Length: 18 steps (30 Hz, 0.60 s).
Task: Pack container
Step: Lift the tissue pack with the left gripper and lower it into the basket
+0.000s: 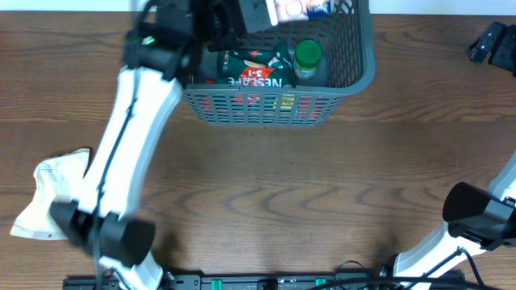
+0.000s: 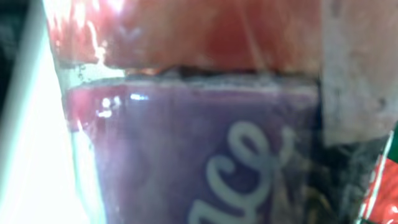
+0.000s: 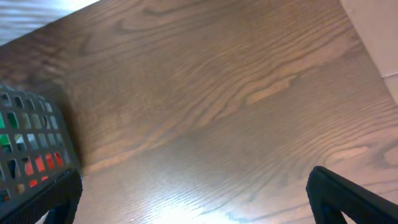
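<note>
1. Basket (image 1: 242, 109): dark grey, slotted lattice sides.
2. Packet (image 1: 258, 71) inside basket: dark green and red, white lettering.
3. Lid (image 1: 307, 55) inside basket: green.
4. Pouch (image 2: 205, 155), blurred: seemingly purple with white script, red above.
5. Table (image 1: 322, 177) under basket: brown wood grain.
6. Cloth (image 1: 52, 193), well left of basket: white.

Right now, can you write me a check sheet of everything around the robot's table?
Surface: brown wood-grain table.
Job's things: grey basket at the far edge, holding a Nescafe packet, a green-lidded jar and red items.
Clutter: crumpled white bag beside the left arm.
Grippers: left gripper over the basket, seemingly clamping a purple-and-red packet; right gripper open, empty.
Cables: black cables along the near edge.
Surroundings: pale floor beyond the table.
</note>
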### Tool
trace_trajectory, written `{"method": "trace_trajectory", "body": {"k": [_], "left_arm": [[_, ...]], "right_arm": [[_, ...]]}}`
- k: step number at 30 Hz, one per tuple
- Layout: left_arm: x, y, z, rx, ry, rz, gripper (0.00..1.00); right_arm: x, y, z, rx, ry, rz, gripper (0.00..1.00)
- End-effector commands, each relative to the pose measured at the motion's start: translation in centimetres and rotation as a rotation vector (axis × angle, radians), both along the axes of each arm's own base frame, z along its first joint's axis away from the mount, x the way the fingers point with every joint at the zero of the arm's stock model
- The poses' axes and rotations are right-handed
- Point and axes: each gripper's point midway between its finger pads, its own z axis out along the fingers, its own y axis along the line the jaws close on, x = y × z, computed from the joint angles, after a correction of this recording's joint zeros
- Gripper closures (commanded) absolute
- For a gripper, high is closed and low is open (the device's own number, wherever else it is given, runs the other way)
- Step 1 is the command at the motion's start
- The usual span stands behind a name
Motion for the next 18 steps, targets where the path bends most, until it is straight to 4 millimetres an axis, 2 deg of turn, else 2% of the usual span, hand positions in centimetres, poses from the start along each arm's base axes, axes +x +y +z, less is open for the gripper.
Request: {"method": "trace_trajectory", "body": {"k": [1,5,7,8,12,14,16,18], "left_arm": [[1.0,-1.1,-3.4,0.01,0.064,-0.04,0.94],[1.4,-1.3,-7.5,0.043,0.159,-0.039,0.94],[1.2,-1.2,-8.9,0.056,0.199,-0.039,0.94],[1.0,-1.1,-9.4,0.062,0.216,-0.039,0.89],[0.6,-1.0,-10.1,0.07,0.249,-0.035,0.65],[0.4,-0.9,-10.2,0.069,0.26,-0.031,0.5],[0.2,-0.8,-10.3,0.068,0.277,-0.024,0.05],[0.2,-0.8,-10.3,0.02,0.309,0.032,0.02]], "right_arm": [[0.2,0.2,-0.1,0.021,-0.005,0.02,0.01],[0.0,0.3,-0.2,0.025,0.003,0.02,0.01],[-0.1,0.4,-0.3,0.027,0.007,0.02,0.01],[-0.1,0.4,-0.3,0.027,0.008,0.02,0.01],[-0.2,0.4,-0.4,0.029,0.012,0.02,0.01],[-0.2,0.4,-0.4,0.029,0.012,0.02,0.01],[-0.2,0.4,-0.4,0.029,0.012,0.02,0.01],[-0.2,0.4,-0.4,0.029,0.012,0.02,0.01]]}}
